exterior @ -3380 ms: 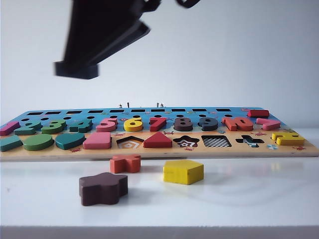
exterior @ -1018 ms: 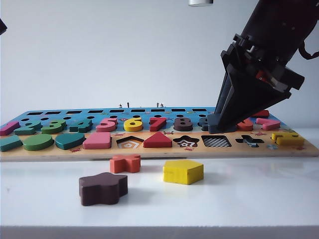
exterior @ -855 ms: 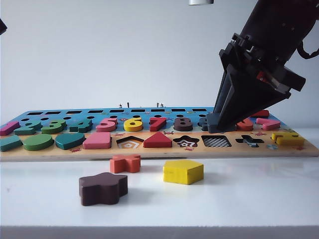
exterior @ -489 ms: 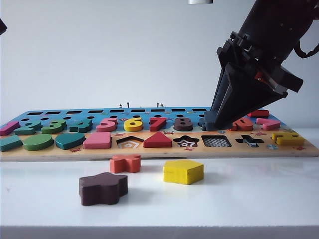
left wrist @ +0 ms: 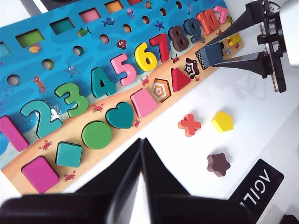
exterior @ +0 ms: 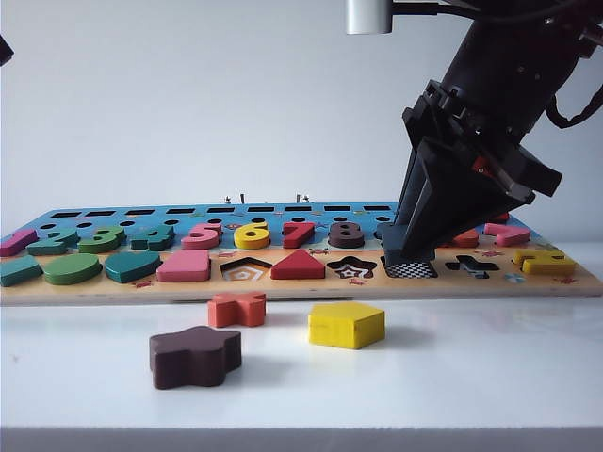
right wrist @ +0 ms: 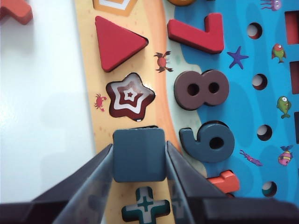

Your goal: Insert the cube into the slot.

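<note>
Dark navy cube (right wrist: 139,154) sits clamped between the two fingers of the right gripper (right wrist: 139,161), flat face up to the wrist cam. In the exterior view the right gripper (exterior: 407,252) points down at the right part of the wooden puzzle board (exterior: 301,287), cube (exterior: 405,254) right over the slot (exterior: 411,270) w/ its checkerboard floor partly covered; can't tell if cube touches the board yet. Star recess (right wrist: 130,99) is just beside it on one side, cross recess (right wrist: 145,206) on the other. Left gripper (left wrist: 140,154) hangs well apart above the table's near edge, fingers pressed together, holding nothing. On the white table (exterior: 471,377) in front of the board: yellow pentagon (exterior: 347,325), orange cross block (exterior: 236,308), brown flower block (exterior: 195,357).
</note>
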